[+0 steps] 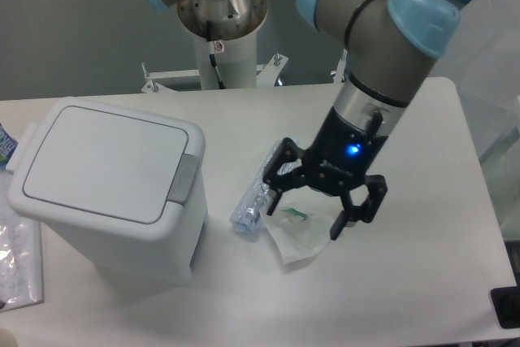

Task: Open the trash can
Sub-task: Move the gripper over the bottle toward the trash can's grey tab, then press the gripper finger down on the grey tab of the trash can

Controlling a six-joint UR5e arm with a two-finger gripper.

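Observation:
The trash can (106, 193) is a large white boxy bin at the left of the table. Its flat white lid (101, 160) lies shut. A grey push tab (184, 179) sits on its right edge. My gripper (313, 205) hangs to the right of the bin, well apart from it, over a clear plastic wrapper. Its black fingers (357, 209) are spread open and hold nothing.
A crushed clear plastic bottle (258, 201) lies between the bin and the gripper. A clear wrapper with a green mark (294, 233) lies under the gripper. A plastic bag (18, 262) lies at the left edge. The robot base (223, 38) stands at the back.

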